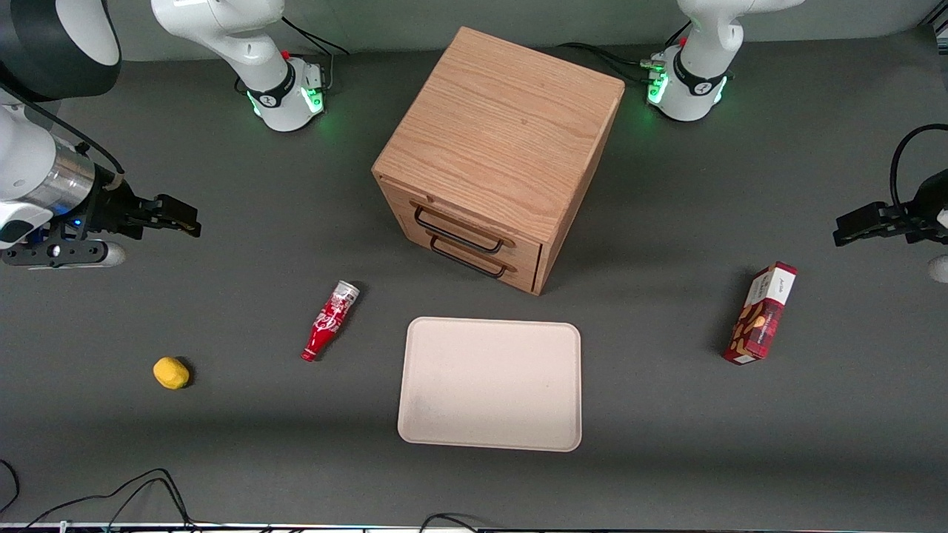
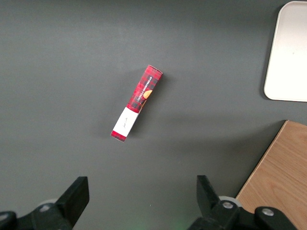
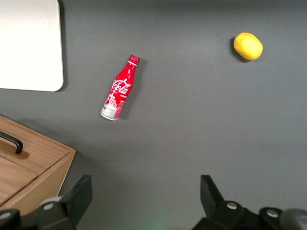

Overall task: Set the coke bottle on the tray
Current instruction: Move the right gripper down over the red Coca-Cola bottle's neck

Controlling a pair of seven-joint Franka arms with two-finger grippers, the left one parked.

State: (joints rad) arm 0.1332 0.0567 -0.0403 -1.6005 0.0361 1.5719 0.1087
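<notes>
Closest to the front camera sits the tray (image 1: 489, 385), flat on the dark table (image 1: 666, 459) with nothing on it. Beside it, toward the working arm's end, the coke bottle (image 1: 330, 320) lies on its side on the table, red cap pointing nearer the camera, silver base farther off. It's near the tray but not touching. A lemon (image 1: 171, 372) rests well apart, farther toward the working arm's end. The gripper (image 1: 178, 217) hangs above the table out at that end, fingers spread wide, holding nothing. The wooden drawer cabinet (image 1: 496, 155) stands just beside the tray, farther from the camera. A red snack box (image 1: 760, 314) stands toward the parked arm's end.
</notes>
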